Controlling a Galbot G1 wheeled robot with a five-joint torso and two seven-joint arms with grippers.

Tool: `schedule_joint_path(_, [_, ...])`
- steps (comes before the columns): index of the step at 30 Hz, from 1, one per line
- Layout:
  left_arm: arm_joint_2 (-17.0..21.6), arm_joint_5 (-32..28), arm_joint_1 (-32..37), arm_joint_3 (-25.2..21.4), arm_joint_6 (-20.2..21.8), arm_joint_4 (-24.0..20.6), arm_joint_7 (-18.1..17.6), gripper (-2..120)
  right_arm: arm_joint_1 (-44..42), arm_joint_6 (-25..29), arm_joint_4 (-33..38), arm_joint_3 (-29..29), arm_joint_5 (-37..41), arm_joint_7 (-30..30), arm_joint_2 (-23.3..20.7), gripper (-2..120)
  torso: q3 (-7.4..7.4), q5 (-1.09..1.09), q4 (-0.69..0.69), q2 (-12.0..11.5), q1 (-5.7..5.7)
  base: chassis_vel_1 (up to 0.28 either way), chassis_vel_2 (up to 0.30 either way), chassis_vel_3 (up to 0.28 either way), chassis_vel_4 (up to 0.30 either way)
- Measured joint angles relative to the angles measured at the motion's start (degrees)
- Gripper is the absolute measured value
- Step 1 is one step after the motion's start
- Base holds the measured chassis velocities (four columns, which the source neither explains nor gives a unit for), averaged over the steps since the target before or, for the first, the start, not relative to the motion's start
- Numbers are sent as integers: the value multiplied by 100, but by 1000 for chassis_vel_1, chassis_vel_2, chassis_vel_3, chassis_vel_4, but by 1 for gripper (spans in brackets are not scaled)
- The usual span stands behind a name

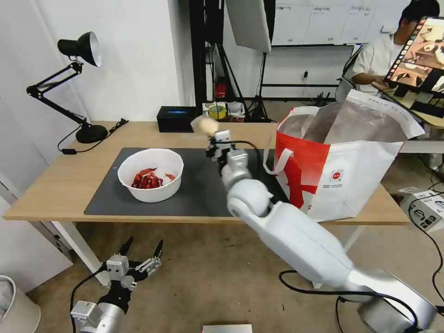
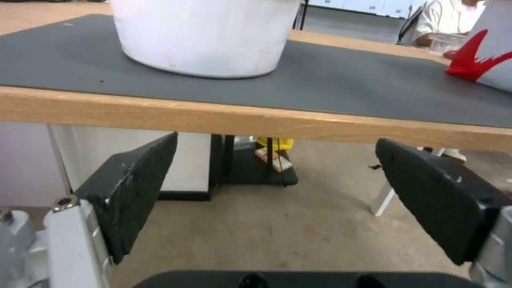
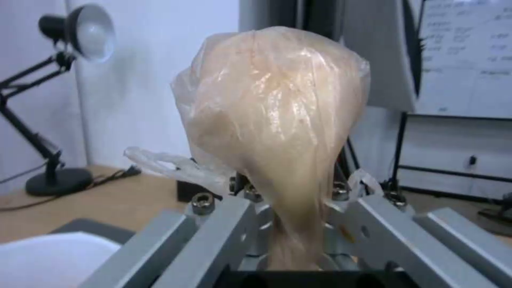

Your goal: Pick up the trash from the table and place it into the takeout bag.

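Below the table's (image 1: 55,194) near edge, the left gripper (image 1: 141,252) hangs with its fingers spread wide and nothing between them. On the grey mat (image 1: 199,185) sits the white bowl (image 1: 151,175) with red scraps. Farther back, the right gripper (image 1: 217,134) is raised above the mat, clamped on the beige wrapped lump (image 3: 277,120), left of the takeout bag (image 1: 342,162).

Beige plastic-wrapped lump (image 3: 277,120) pinched upright between the right jaws; white bowl of red scraps (image 1: 151,175) beyond the left jaws; red-and-white takeout bag (image 1: 342,162) open.
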Motion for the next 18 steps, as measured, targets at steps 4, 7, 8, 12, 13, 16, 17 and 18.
schedule_joint_path(4, [-6, 17, 38, -19, 0, -24, 3, 100, -278, 0, 548, 445, 5, 42, -421, 5, 0, -1, 1, 0, 0, 0, 0, 0, 0])
schedule_joint_path(7, [-4, 27, 59, -27, 0, -35, 6, 100, -481, -19, 866, 771, 41, 90, -733, 5, 0, 0, 0, 0, 0, 0, 0, 0, 0])
schedule_joint_path(8, [-2, 37, 63, -27, -1, -36, 7, 100, -588, -53, 1002, 932, 88, 130, -886, 5, 0, 0, 0, 1, 0, 0, 0, 0, 0])
schedule_joint_path(12, [-10, 71, 55, 16, -1, -65, 8, 100, -993, -117, 1344, 1582, 257, 183, -1359, 5, 0, -1, -1, 1, 0, 0, 0, 0, 0])
schedule_joint_path(13, [-10, 71, 55, 16, -1, -65, 8, 100, -993, -117, 1344, 1582, 257, 183, -1359, 5, 0, -1, -1, 1, 0, 0, 0, 0, 0])
schedule_joint_path(16, [-13, 81, 48, 42, -1, -83, 9, 100, -1168, -123, 1417, 1884, 333, 195, -1549, 5, 0, 0, -1, 1, 0, 0, 0, 0, 0])
schedule_joint_path(17, [-12, 84, 40, 51, -1, -92, 10, 100, -1257, -137, 1459, 2065, 396, 209, -1664, 5, 0, 0, 0, 1, 0, 0, 0, 0, 0])
schedule_joint_path(18, [-6, 85, 28, 55, -1, -104, 10, 100, -1325, -151, 1481, 2207, 446, 222, -1754, 5, 0, -1, 0, 1, 0, 0, 0, 0, 0])
